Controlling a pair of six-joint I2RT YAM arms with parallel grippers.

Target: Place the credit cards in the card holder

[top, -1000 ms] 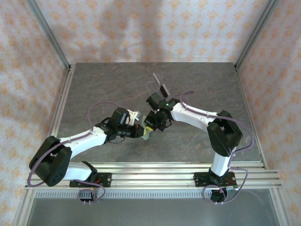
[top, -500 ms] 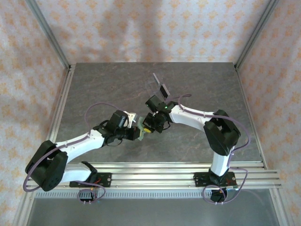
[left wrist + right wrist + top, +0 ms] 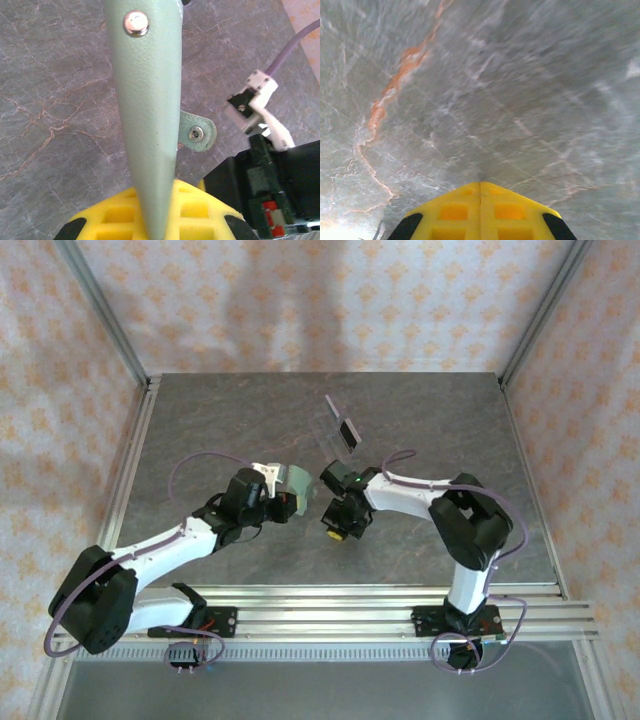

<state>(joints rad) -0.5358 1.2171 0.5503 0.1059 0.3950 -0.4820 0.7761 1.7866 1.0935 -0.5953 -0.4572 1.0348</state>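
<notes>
Since my L fingers point(image 3: 107, 215) pinch the card holder point(image 3: 147, 100) by one thin edge, R fingers point(image 3: 465, 200) shut & empty, it could pivot/slip loose.

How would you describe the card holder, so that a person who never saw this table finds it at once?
Start at the middle of the grey marbled table, where the left gripper is shut on a small folded wallet: that is the card holder. Unlike the clear stand behind it, it is opaque sage green, with a metal snap and a snap tab.
</notes>
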